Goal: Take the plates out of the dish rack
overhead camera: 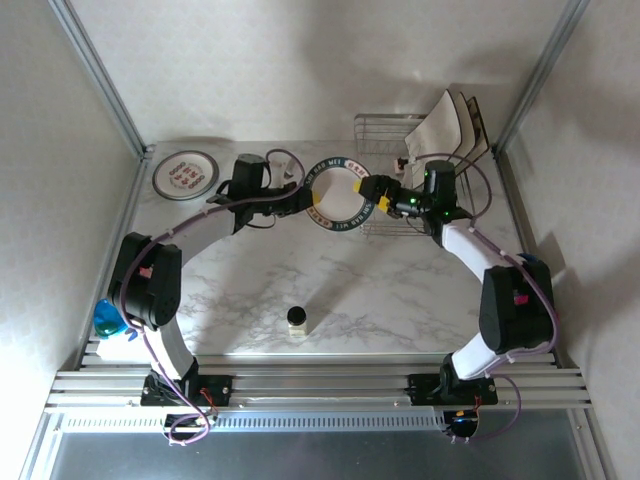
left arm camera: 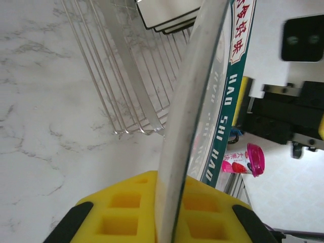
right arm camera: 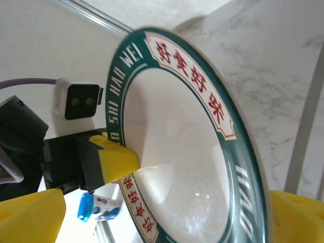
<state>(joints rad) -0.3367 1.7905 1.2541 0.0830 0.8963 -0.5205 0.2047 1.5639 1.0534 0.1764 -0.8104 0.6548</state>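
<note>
A round white plate with a teal-green rim (overhead camera: 336, 192) hangs tilted above the table at the left edge of the dish rack (overhead camera: 385, 128). My left gripper (overhead camera: 312, 197) is shut on its left rim; in the left wrist view the plate (left arm camera: 190, 111) runs edge-on between the yellow pads (left arm camera: 126, 212). My right gripper (overhead camera: 377, 192) is at the plate's right rim, open; its yellow fingers (right arm camera: 30, 217) stand wide apart around the plate (right arm camera: 182, 152). Square cream plates (overhead camera: 447, 125) lean in the rack. Another round plate (overhead camera: 185, 175) lies orange-patterned side up at the table's back left.
A small black-and-white object (overhead camera: 297, 319) stands on the marble near the front middle. A blue cup (overhead camera: 105, 320) lies by the left arm's base, and a pink cup (left arm camera: 249, 162) by the right arm's base. Enclosure walls and metal posts ring the table.
</note>
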